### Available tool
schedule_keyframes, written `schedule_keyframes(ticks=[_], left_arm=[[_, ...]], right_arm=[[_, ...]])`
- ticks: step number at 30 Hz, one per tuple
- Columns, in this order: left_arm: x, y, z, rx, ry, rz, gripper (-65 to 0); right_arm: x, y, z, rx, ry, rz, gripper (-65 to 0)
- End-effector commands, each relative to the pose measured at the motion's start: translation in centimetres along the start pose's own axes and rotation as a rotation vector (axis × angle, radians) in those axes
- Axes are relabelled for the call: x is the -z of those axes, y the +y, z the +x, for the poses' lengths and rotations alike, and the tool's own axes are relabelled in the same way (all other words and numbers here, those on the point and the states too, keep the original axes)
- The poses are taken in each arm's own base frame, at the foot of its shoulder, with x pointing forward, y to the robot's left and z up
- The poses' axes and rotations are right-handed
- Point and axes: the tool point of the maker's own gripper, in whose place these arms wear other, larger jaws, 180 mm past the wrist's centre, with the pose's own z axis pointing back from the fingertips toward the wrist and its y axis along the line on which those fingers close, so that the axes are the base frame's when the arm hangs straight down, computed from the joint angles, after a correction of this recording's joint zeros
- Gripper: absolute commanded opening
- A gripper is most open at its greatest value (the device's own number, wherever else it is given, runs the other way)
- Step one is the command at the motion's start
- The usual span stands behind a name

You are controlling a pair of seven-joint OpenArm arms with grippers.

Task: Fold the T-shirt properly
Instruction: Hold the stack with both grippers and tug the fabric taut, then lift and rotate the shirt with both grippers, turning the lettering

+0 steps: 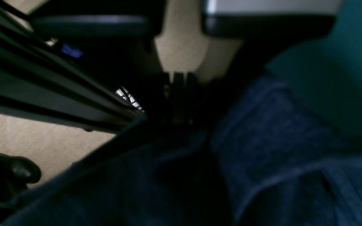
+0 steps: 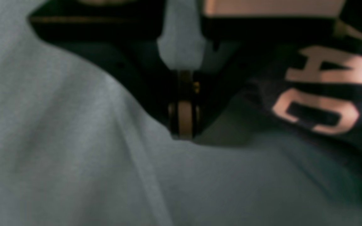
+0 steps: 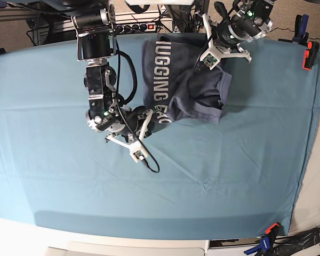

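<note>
The right gripper (image 3: 148, 118) was shut beside the near, lettered edge of the T-shirt (image 3: 184, 85), its fingertips clear of the cloth. Beyond it the shirt lay bunched on the teal table cloth (image 3: 213, 176). Farthest, the left gripper (image 3: 202, 50) pinched the shirt's far edge, its wrist view dark and blurred.

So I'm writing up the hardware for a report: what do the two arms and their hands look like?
Both arms are black, jointed, with black cables looping alongside. The right arm has a boxy black upper housing with silver trim and a green light near its wrist. The left arm also shows a green light. White brackets carrying small green circuit boards sit beside the right hand and the left hand.
</note>
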Motion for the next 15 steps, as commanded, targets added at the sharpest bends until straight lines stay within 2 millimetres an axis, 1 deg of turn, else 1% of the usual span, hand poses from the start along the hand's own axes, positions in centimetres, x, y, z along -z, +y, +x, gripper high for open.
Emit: schedule_keyframes(ticks=[1, 7, 9, 15], left_arm=[[0.3, 1.1, -0.5, 0.012, 0.029, 0.038, -65.0], [2.3, 3.4, -0.7, 0.009, 0.062, 0.068, -65.0], [2.8, 4.3, -0.4, 0.012, 0.064, 0.082, -65.0], [2.8, 6.8, 1.4, 0.045, 0.069, 0.127, -65.0]], right_arm=[[-0.3, 0.0, 0.5, -0.013, -0.003, 0.01, -65.0], [-0.1, 0.7, -0.7, -0.003, 0.032, 0.035, -65.0], [-0.1, 1.1, -1.3, -0.008, 0.045, 0.044, -65.0], [0.1, 1.8, -3.0, -0.001, 0.083, 0.061, -65.0]])
